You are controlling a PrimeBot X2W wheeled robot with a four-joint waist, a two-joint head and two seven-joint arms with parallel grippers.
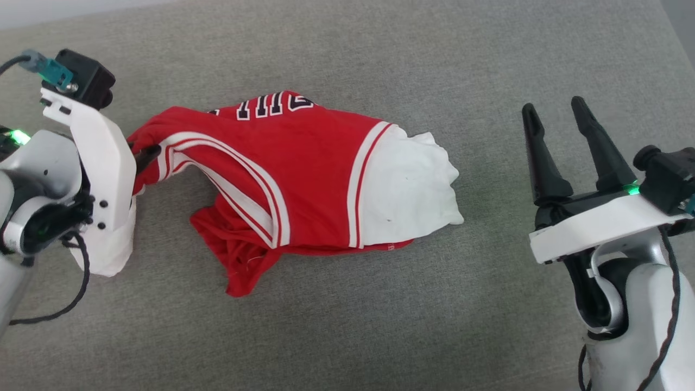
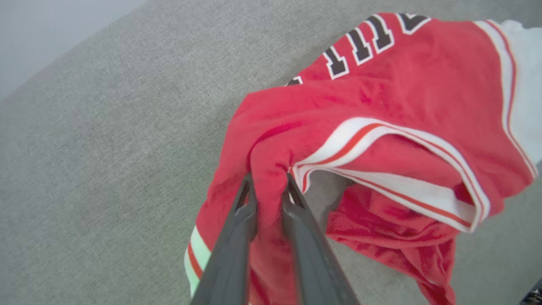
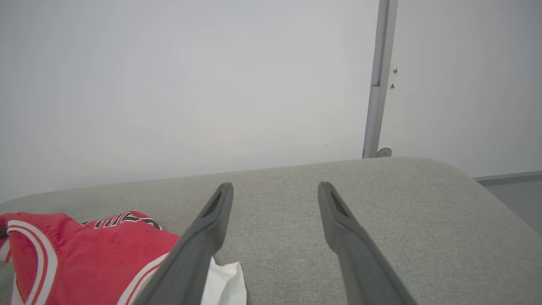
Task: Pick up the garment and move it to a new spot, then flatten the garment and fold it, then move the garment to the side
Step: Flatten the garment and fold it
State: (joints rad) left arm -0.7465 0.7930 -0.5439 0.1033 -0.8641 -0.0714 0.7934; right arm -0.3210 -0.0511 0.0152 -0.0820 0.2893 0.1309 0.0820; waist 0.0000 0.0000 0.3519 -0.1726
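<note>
The left gripper (image 2: 269, 178) pinches the crumpled red-and-white cotton jersey T-shirt (image 1: 304, 163) at nine o'clock, the right gripper (image 1: 555, 105) open at three; moving, flattening and folding apparently all remain.

Head view looks down; 2 wrist views low, oblique (all share garment (image 1: 304, 179)).

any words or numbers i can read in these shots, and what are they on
Black white-outlined lettering on the garment: cut off by a fold, unreadable.
Tiny white print on its red hem: too small to read.
Nothing else is legible.
</note>
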